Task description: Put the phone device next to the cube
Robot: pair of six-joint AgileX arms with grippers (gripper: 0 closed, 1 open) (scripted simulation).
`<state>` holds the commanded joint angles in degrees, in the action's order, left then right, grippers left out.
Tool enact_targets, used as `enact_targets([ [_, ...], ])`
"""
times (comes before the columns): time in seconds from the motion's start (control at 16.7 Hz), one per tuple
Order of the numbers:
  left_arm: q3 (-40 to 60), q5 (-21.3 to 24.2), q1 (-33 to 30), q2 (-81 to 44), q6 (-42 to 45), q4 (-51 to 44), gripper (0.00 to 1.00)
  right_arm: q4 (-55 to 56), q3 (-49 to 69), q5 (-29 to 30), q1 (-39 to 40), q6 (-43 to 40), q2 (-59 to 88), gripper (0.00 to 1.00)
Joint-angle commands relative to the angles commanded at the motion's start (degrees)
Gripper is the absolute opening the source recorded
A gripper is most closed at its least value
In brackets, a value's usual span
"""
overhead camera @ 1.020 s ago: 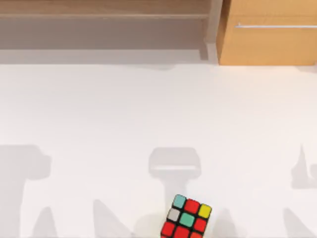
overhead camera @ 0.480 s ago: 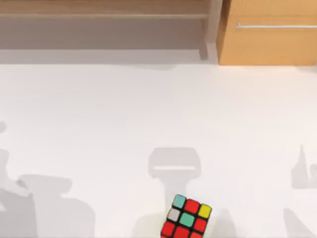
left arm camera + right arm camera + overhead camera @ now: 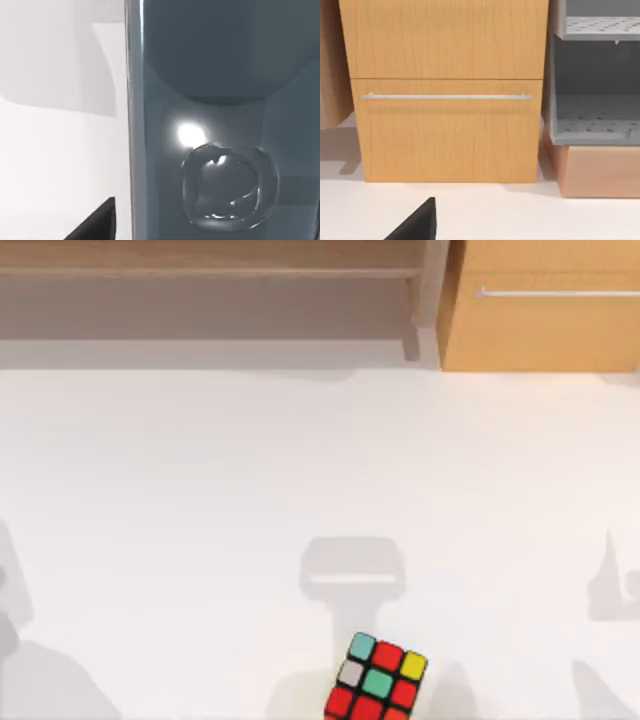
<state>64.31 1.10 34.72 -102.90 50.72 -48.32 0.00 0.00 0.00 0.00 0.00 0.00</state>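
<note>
The white table (image 3: 200, 500) carries the cube (image 3: 377, 681) at its near edge, right of centre. The phone (image 3: 215, 120) looms against the left wrist camera, long axis upright; whether the left pincer pinches it, I cannot tell.

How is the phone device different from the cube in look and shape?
The phone device has one glossy grey-blue face with a pale edge; the cube carries red, teal, yellow and white squares in a black frame. The phone device shows a flat, smooth surface; the cube is blocky, with only its top face showing. Both have straight edges.
</note>
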Motion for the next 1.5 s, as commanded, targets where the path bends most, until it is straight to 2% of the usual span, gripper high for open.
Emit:
enact_targets([
  [0.48, 1.7, 0.1, 0.7, -2.6, 1.3, -0.8, 1.00, 0.0, 0.0, 0.0, 0.0, 0.0, 0.0, 1.00],
  [0.9, -2.0, 0.1, 0.9, -7.1, 1.3, 7.2, 1.00, 0.0, 0.0, 0.0, 0.0, 0.0, 0.0, 1.00],
  [1.14, -2.2, 0.1, 0.9, -7.3, 1.3, 7.6, 1.00, 0.0, 0.0, 0.0, 0.0, 0.0, 0.0, 1.00],
  [1.5, -2.2, 0.1, 0.9, -7.3, 1.3, 7.6, 0.55, 0.0, 0.0, 0.0, 0.0, 0.0, 0.0, 1.00],
])
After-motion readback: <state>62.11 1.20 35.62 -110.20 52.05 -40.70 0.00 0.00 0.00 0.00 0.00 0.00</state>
